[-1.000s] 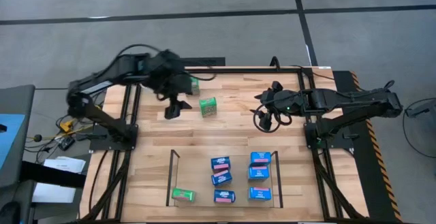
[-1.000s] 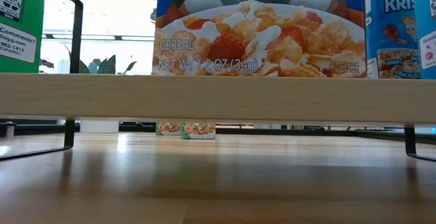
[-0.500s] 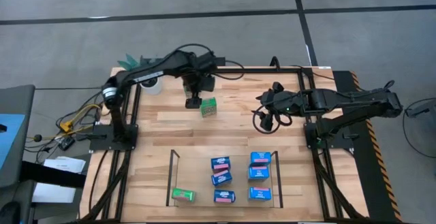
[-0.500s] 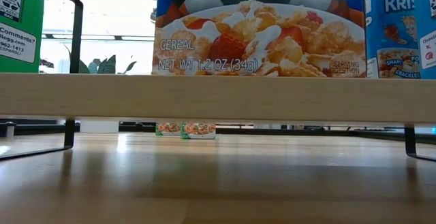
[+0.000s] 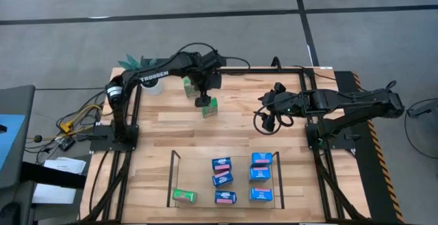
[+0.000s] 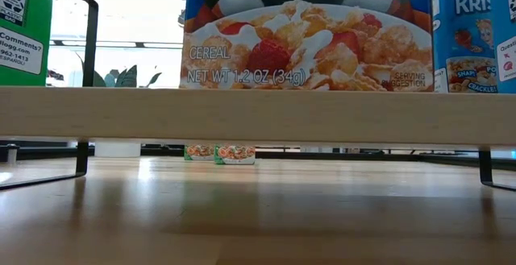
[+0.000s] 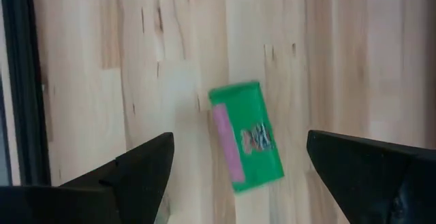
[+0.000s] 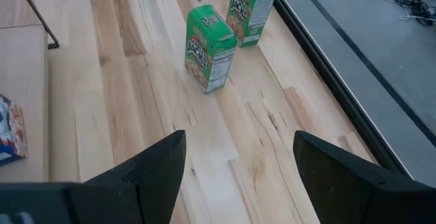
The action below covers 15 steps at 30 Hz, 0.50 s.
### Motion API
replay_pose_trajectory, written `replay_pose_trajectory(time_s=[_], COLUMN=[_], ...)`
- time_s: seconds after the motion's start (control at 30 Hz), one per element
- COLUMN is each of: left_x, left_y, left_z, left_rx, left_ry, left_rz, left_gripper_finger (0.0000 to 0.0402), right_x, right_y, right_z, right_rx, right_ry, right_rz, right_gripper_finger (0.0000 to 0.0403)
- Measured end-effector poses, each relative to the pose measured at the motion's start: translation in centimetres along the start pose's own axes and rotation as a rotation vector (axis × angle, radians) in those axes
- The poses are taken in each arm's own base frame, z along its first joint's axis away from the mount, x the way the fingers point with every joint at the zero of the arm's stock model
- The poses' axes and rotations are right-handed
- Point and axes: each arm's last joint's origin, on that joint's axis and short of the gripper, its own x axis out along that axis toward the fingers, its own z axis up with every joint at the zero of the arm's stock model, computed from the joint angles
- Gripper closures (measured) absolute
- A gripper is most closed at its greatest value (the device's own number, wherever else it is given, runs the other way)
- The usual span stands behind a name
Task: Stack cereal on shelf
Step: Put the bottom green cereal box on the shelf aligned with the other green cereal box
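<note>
Left wrist view shows open left claw point(image 7: 238, 166) above green box point(image 7: 246, 135).

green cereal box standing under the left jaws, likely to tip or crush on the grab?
The green cereal box stands upright, taller than its base is wide, so an off-centre nudge would probably tip it. It looks like thin cardboard and is likely light, so a hard squeeze could dent it. The left gripper hangs over it with jaws open and the box between them in the left wrist view, which favours a centred pinch.

A cereal box point(image 6: 302, 31) on the shelf point(image 6: 258, 116) reads "CEREAL, NET WT 1.2 OZ (34g)"; the left arm point(image 5: 154, 76) reads "TROSSEN".
</note>
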Motion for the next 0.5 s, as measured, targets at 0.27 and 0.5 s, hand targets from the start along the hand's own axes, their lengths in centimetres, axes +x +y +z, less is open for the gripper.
replay_pose_trajectory(time_s=[0.27, 0.5], left_x=[2.9, 4.6], left_y=[-1.3, -1.3], left_z=[-0.6, -1.7], left_rx=[0.010, -0.018], left_ry=[0.034, 0.082], left_rz=[0.009, 0.047], left_gripper_finger=[0.0076, 0.0076], right_x=[0.0, 0.0], right_y=[-0.1, -0.1], right_z=[-0.4, -0.5], right_rx=[0.007, 0.008], right_ry=[0.044, 0.047], right_rz=[-0.006, -0.006], right_gripper_finger=[0.0106, 0.0106])
